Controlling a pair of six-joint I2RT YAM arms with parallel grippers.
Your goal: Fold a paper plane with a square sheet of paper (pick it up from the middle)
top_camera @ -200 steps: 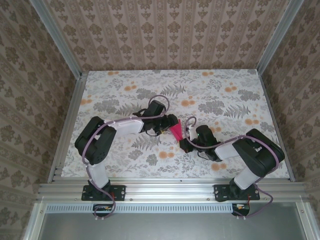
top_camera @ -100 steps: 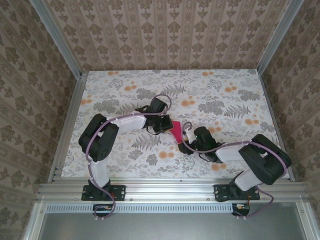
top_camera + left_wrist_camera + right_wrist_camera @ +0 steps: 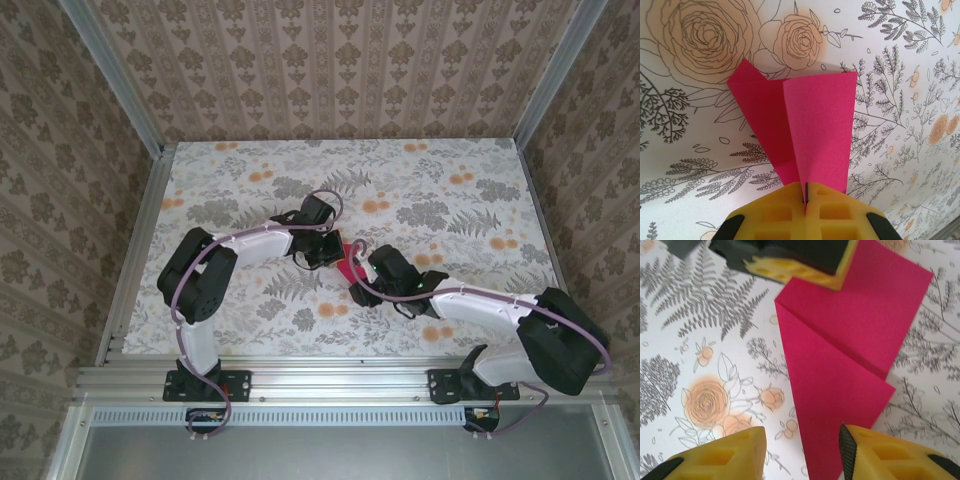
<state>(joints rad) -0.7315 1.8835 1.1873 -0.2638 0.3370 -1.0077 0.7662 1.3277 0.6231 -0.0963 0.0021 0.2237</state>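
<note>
The magenta-pink paper (image 3: 348,265) is folded into a narrow pointed shape with a lengthwise crease, lying between the two arms at the table's centre. In the left wrist view my left gripper (image 3: 805,192) is shut on the paper (image 3: 810,125) at its crease, the two flaps spreading away from the yellow fingers. In the right wrist view the paper (image 3: 840,360) lies flat ahead. My right gripper (image 3: 802,450) is open, its fingers straddling the paper's near tip, one finger (image 3: 875,455) over the paper's edge. The left gripper's yellow finger (image 3: 805,267) shows at the paper's far end.
The table carries a floral print cloth (image 3: 440,190) with orange flowers. Aluminium rails (image 3: 340,375) run along the near edge, patterned walls (image 3: 340,70) on three sides. The two arms nearly touch at mid-table.
My right arm has risen a little, opening its gripper at the paper's near end. The left gripper has closed on the paper and barely moved.
</note>
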